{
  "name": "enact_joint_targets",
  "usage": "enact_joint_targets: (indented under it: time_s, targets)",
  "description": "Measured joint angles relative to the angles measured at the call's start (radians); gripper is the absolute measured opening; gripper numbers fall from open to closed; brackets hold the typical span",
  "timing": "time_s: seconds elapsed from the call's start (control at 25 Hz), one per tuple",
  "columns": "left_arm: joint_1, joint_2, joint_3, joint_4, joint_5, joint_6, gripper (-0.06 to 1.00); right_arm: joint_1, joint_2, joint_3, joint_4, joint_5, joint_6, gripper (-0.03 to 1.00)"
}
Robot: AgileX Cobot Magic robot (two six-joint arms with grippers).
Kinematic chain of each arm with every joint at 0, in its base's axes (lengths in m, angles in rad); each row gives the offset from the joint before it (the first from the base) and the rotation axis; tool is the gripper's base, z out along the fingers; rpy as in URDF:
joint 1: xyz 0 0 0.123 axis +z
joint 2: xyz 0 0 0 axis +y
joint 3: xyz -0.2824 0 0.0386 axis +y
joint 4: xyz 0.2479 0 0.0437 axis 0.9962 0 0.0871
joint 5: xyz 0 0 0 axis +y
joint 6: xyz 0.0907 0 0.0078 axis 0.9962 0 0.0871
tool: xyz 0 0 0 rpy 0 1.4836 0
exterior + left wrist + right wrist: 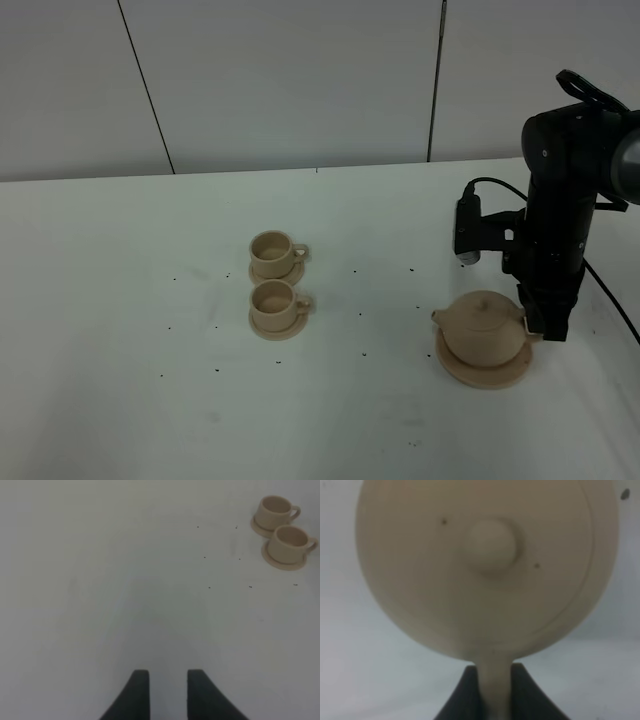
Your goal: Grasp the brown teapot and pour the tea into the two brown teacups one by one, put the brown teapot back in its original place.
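Lidded teapot (pixel 485 328) sits on its saucer (pixel 478 380)

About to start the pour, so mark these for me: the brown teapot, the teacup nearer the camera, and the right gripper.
brown teapot (pixel 482 328): exterior high view, front of its body.
nearer teacup (pixel 270 310): exterior high view, front wall.
right gripper (pixel 495 682): right wrist view, midway between fingertips, where the teapot's handle sits.

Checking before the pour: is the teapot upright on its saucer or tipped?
Upright: the teapot sits level on its saucer, lid on top, with the right gripper closed on it.
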Motion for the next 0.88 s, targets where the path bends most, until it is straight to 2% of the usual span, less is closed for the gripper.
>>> enact_joint_targets:
  time_s: [0.64,0.76,0.88]
  targets:
    - [0.0,0.0,0.0,0.0,0.0,0.0,0.26,0.0,0.0,0.0,0.044,0.013,0.128,0.09]
    - [0.0,0.0,0.0,0.0,0.0,0.0,0.26,0.0,0.0,0.0,0.046,0.013,0.14,0.12]
    - [0.0,0.0,0.0,0.0,0.0,0.0,0.26,0.0,0.0,0.0,0.056,0.013,0.153,0.19]
